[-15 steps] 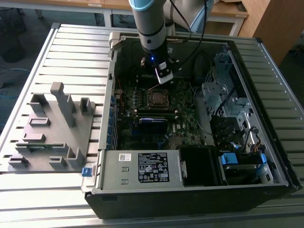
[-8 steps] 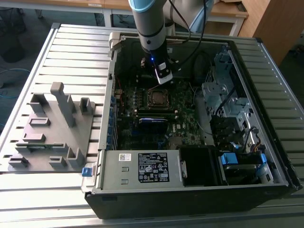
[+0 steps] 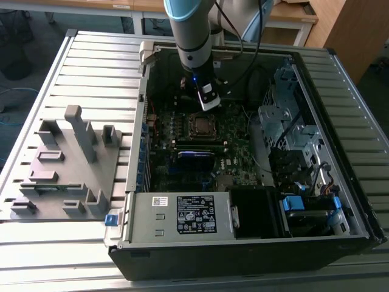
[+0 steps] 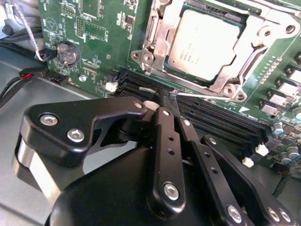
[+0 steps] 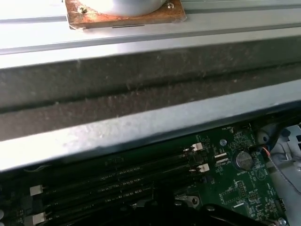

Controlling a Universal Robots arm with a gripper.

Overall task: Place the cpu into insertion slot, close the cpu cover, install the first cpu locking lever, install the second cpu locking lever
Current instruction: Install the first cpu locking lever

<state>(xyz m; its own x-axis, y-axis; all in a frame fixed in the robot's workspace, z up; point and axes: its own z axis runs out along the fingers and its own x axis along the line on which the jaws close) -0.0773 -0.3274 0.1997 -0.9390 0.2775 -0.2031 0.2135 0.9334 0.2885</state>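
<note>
End effector on the arm reaches down inside the open computer case. In the second wrist view the end effector has its 2 black fingers pressed together at the tips. Nothing is clearly pinched.

Slatted metal table carries everything. The case lies on its side on the table, around the end effector. Grey plastic fixture sits well apart from the end effector, outside the case. Power supply is at the case's near edge, apart from the end effector.

Green motherboard lies under the tips. Black memory slots run directly under the fingers, between them and the socket.

Insertion slot is near, just past the memory slots from the tips. The cpu cover lies flat on the slot and frames the chip. The cpu is seated in the slot, silver top showing through the cover's window.

1 thin wire locking lever runs along the slot's near side. Its end is just beside the tips; contact cannot be told. Coin battery sits on the board, off to 1 side of the fingers.
</note>
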